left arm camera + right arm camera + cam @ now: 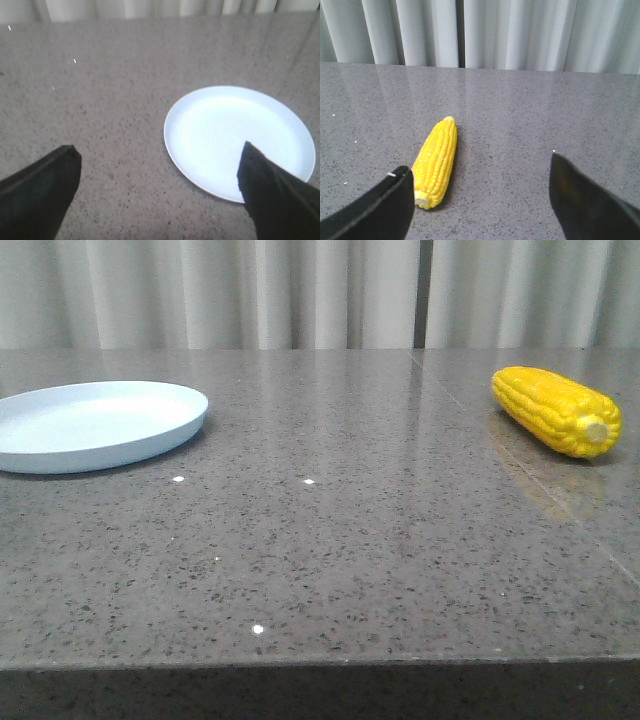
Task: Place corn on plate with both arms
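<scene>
Presently catalogued, starting at the tools. Right gripper (480,200): black fingers spread wide, nothing between them, above the grey speckled tabletop (330,560). Left gripper (160,192): fingers likewise apart and empty.

Corn cob (436,162): bright yellow, lay flat on the stone near the right gripper's left finger, stub end toward the camera; in the front view (555,410) it sat at the far right. Plate (240,140): pale blue-white, empty, near the left gripper; at the far left in the front view (95,425), well apart from the cob.

Risk, as judged: the round cob could roll or slip on the glossy surface if pinched off-centre, and a handover between arms could drop it.

Unclear: both arms were absent from the front view; the plate's left edge was cropped there; finger bases were cut off in both wrist views.
</scene>
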You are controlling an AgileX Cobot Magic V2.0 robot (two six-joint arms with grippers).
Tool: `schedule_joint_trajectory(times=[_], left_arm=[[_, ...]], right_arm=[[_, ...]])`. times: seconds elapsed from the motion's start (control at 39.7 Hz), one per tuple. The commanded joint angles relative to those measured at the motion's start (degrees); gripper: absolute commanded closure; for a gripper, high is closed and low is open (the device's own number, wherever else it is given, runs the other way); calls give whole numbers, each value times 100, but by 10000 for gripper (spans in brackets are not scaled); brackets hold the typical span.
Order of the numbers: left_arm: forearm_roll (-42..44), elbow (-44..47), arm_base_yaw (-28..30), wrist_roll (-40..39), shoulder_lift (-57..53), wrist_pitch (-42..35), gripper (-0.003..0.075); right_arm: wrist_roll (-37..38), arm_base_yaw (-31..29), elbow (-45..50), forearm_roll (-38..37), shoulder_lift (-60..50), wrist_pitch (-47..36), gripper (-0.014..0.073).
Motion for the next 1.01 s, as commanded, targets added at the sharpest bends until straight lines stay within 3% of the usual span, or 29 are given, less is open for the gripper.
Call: schedule_joint_trajectory(times=[0.0, 0.13, 0.5, 0.76, 0.98], left_arm=[[-83, -766, -27, -210, 743, 316, 101], [-83, -1487, -27, -271, 1770, 786, 101], [-146, -2812, -27, -271, 4044, 1147, 107], [-264, -3064, -27, -271, 4796, 1201, 304], [-401, -3072, -111, -271, 5045, 1157, 424]], right_arm=[[-47, -22, -198, -45, 84, -478, 13], [-47, -22, -198, -45, 84, -478, 13], [-47, -22, -198, -45, 84, -478, 13], [-47, -22, -198, -45, 84, -478, 13], [-47, -22, -198, -45, 84, -478, 13]])
